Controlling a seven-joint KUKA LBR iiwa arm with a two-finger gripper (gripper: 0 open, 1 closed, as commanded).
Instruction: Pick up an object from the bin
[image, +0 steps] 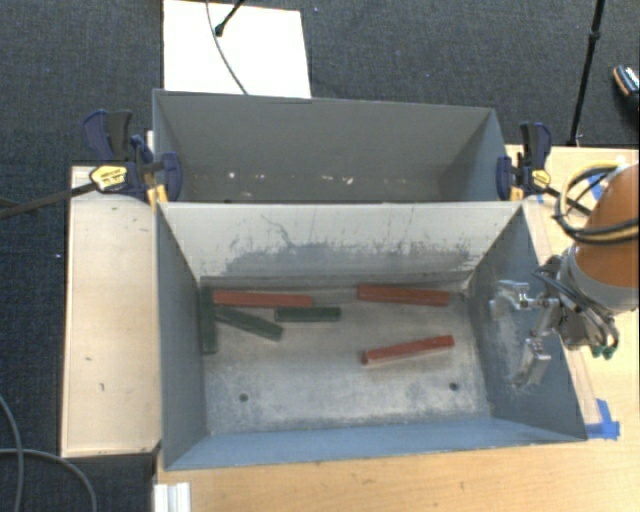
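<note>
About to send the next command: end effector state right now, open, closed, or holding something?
End effector: cannot be told; hangs over the right wall of the bin.

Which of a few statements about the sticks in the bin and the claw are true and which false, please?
1. The claw hangs over the right wall of the bin. True.
2. The claw holds a red stick. False: the three red sticks all lie on the floor, away from the claw.
3. The green sticks lie in the bin's left half. True.
4. A green stick lies across the red stick nearest the front. False: that red stick lies alone, touching nothing.
</note>
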